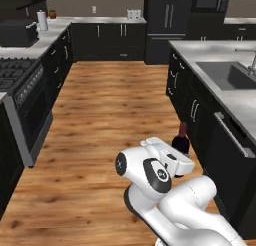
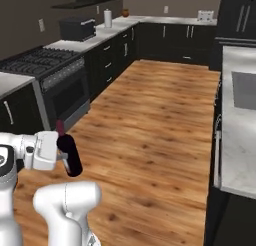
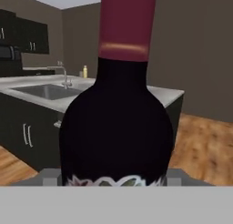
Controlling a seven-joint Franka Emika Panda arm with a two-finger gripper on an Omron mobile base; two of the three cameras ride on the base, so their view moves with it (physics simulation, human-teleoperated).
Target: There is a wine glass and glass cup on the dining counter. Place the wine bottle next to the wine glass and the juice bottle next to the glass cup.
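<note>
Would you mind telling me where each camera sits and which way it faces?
Left base view: behind the arm's left, facing down the kitchen aisle; white arm lower right, wine bottle beyond it.
Right base view: behind its right, same aisle; arm lower left, gripper holding the bottle.
Hand view: on the hand, bottle close up, dining counter and juice bottle behind.
Both base views share stove, floor and bottle.

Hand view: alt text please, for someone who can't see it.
A dark wine bottle with a dark red capped neck stands upright, close up in the hand's grip. Behind it at left is the dining counter with its steel sink and tap, over wood floor.
</note>
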